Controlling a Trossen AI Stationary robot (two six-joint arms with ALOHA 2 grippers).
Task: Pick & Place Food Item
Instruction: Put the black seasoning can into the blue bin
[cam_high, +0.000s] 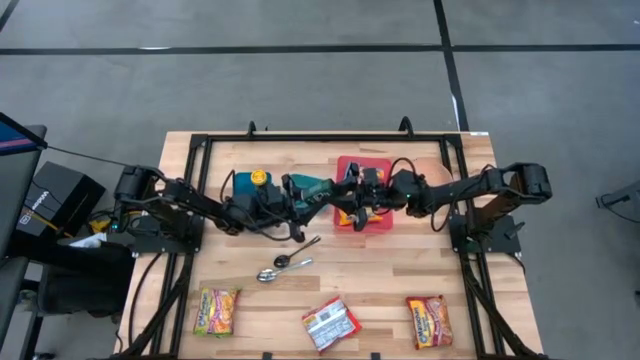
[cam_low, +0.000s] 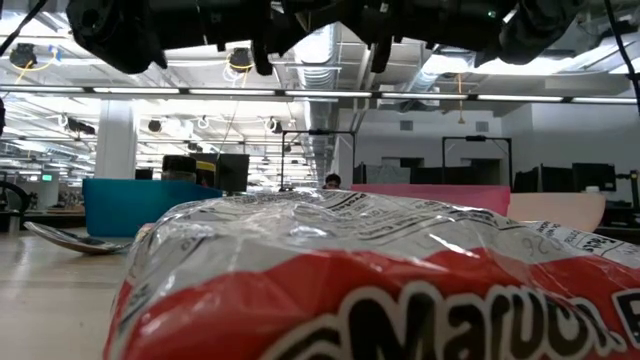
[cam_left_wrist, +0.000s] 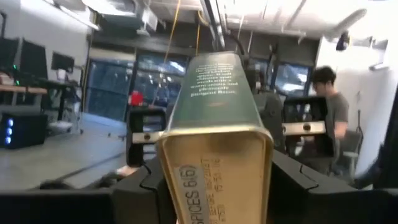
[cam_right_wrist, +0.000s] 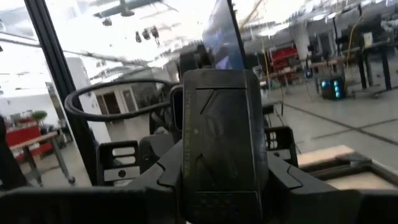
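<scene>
Along the desk (cam_high: 385, 275) front: three ramen packets (cam_high: 331, 323), untouched. Aloft mid-desk: green spice box (cam_high: 312, 188), long axis arm to arm. Pinched at one end by left gripper (cam_high: 288, 192) fingers, at the other by right gripper (cam_high: 350, 192) fingers. Beyond, nearer right arm: red tray (cam_high: 381, 163).

"SPICES" on the green tin's (cam_left_wrist: 214, 134) gold end — "Maruc…" on the red noodle packet (cam_low: 380, 285)
</scene>
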